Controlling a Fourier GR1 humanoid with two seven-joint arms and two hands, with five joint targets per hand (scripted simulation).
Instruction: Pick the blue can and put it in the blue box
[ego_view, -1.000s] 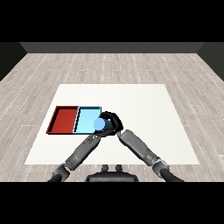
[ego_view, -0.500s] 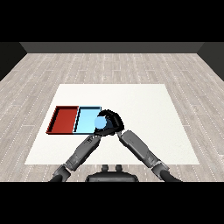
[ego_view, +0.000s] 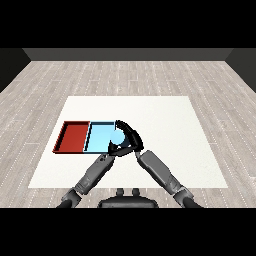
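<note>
The blue can (ego_view: 116, 137) hangs at the right edge of the light blue tray (ego_view: 99, 138), partly over its rim. My right hand (ego_view: 131, 138) is curled round the can from the right side, its forearm coming in from the lower right. My left hand (ego_view: 111, 149) lies just below the can, close against the right hand and near the tray's front right corner. Whether the can touches the tray floor is hidden.
The red tray (ego_view: 73, 137) lies directly left of the light blue one, sharing a wall with it. Both sit on the white table (ego_view: 165, 125), which stretches to the right and back. Grey wooden floor surrounds the table.
My right hand has been opening to let go of the can, which has shifted slightly away from me, towards the blue tray's right edge. The left hand has barely shifted.
</note>
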